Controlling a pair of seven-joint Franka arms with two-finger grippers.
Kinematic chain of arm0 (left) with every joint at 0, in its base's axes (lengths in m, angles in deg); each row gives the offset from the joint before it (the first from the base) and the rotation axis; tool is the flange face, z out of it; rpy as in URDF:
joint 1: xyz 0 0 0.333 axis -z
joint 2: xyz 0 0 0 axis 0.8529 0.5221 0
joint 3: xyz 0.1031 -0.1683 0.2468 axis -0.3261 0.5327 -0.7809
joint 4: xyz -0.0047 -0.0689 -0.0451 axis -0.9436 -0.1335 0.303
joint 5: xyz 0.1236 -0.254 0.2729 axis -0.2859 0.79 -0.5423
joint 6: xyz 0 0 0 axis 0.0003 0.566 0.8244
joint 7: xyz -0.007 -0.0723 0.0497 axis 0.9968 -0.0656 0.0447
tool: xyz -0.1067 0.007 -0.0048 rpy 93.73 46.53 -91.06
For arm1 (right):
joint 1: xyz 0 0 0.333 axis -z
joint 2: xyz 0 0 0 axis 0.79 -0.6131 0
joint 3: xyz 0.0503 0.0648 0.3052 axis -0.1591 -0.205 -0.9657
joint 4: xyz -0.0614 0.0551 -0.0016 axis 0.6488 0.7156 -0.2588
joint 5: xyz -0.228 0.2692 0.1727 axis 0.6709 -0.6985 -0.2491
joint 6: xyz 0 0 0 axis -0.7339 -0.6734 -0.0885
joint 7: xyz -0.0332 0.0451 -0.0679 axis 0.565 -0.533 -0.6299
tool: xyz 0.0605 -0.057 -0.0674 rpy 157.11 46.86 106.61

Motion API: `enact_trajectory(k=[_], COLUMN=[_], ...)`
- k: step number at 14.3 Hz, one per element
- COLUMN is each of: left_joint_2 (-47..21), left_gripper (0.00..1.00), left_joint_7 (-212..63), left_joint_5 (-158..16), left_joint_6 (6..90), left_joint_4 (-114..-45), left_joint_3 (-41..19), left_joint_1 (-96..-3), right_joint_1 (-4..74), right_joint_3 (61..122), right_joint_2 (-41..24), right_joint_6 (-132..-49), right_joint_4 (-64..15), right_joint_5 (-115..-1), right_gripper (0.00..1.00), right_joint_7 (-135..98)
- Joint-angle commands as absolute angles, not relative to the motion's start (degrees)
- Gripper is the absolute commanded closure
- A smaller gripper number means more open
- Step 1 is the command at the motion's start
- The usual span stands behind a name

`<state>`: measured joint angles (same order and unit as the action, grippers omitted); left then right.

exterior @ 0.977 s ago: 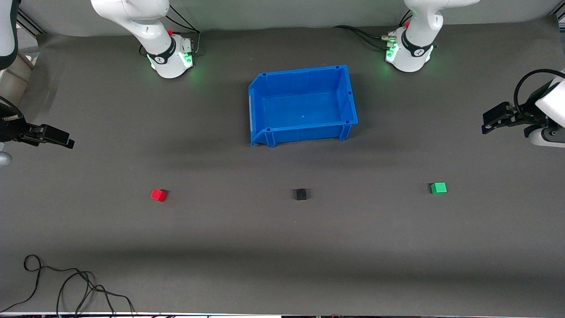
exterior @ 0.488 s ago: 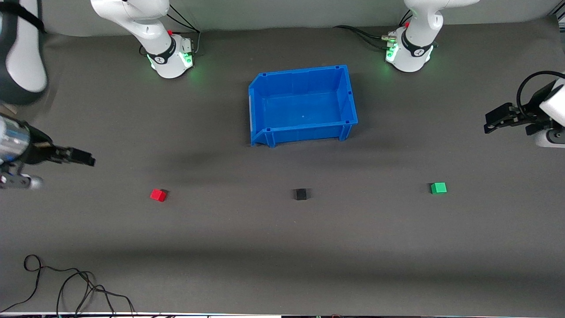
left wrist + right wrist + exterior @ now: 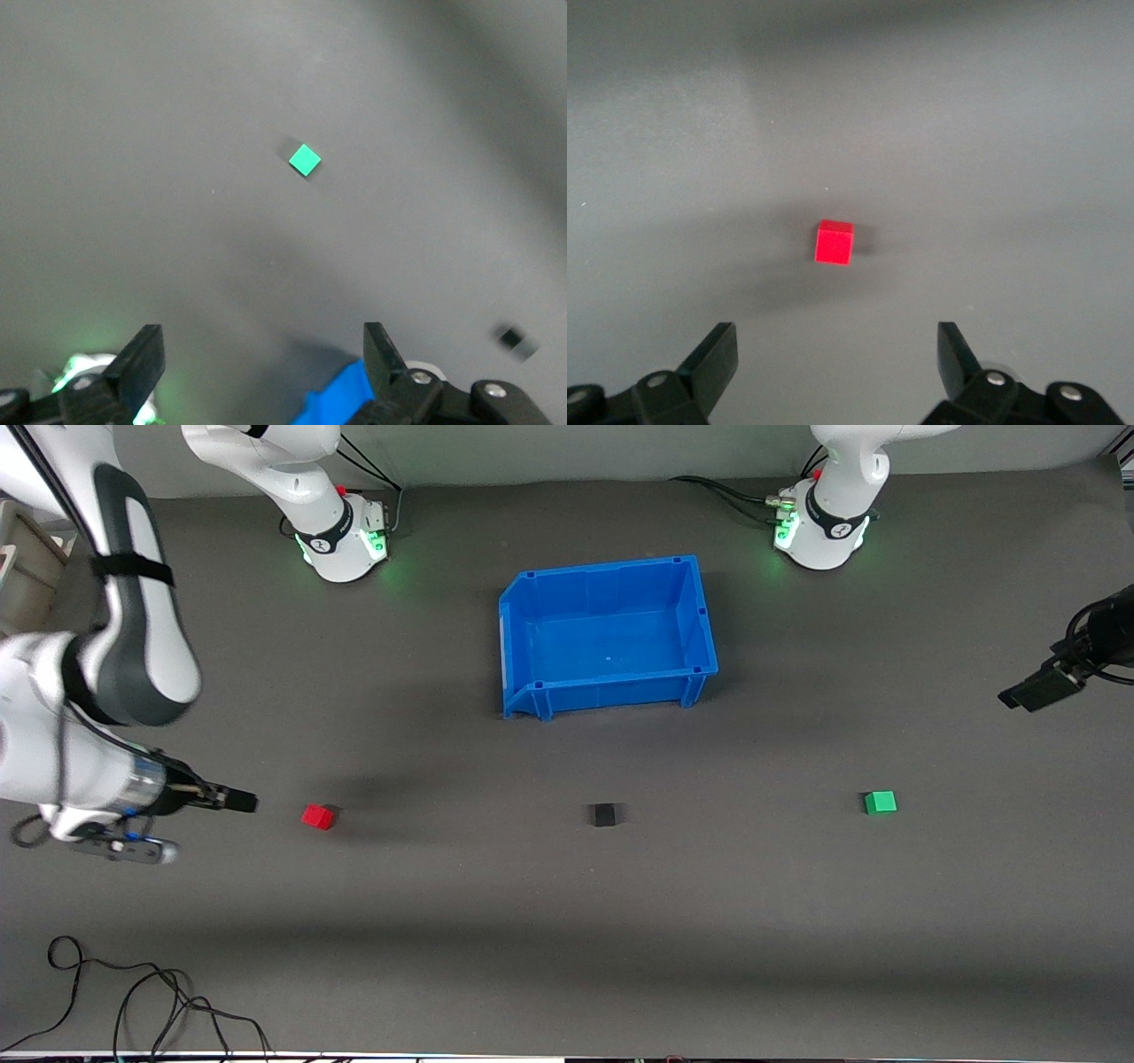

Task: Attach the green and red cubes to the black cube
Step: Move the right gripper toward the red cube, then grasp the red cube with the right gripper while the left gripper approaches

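Three tiny cubes lie in a row on the dark table. The red cube [image 3: 317,816] [image 3: 834,242] is toward the right arm's end, the black cube [image 3: 604,814] [image 3: 513,337] in the middle, the green cube [image 3: 880,802] [image 3: 305,160] toward the left arm's end. My right gripper [image 3: 239,802] [image 3: 837,359] hangs open well above the table, short of the red cube, apart from it, nothing between its fingers. My left gripper [image 3: 1032,689] [image 3: 264,359] is open and empty, up over the table's edge at the left arm's end, well away from the green cube.
A blue bin [image 3: 702,631] [image 3: 337,398] stands empty, farther from the front camera than the black cube. A loose black cable [image 3: 133,1001] lies at the near edge toward the right arm's end. A tan box [image 3: 22,558] sits at that end's edge.
My right gripper has swung down and in toward the red cube, its arm now showing large in view. My left gripper has drawn outward toward the table's end. The cubes have not moved.
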<state>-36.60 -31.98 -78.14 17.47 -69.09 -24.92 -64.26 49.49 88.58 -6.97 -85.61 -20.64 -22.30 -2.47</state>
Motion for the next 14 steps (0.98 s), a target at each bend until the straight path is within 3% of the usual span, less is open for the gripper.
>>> enact_trajectory(k=[1, 7, 14], left_joint_2=[-37.1, -36.9, -36.9], left_gripper=[0.0, 0.0, 0.0], left_joint_7=[-14.8, 8.7, 10.6], left_joint_5=[-74.9, -70.3, -65.4], left_joint_6=[17.9, 18.5, 28.4], left_joint_4=[-69.0, -69.9, -80.7], left_joint_3=[-24.5, -25.4, -25.4], left_joint_1=[-64.7, -68.7, -71.8], right_joint_1=[49.4, 49.5, 47.9], right_joint_3=[88.8, 88.8, 88.8], right_joint_2=[-10.4, -12.6, -16.9], right_joint_6=[-88.8, -104.8, -110.7], right_joint_4=[-20.8, -32.3, -33.1], right_joint_5=[-23.2, -23.6, -29.6], right_gripper=[0.0, 0.0, 0.0], right_joint_7=[-1.4, -1.4, -1.4])
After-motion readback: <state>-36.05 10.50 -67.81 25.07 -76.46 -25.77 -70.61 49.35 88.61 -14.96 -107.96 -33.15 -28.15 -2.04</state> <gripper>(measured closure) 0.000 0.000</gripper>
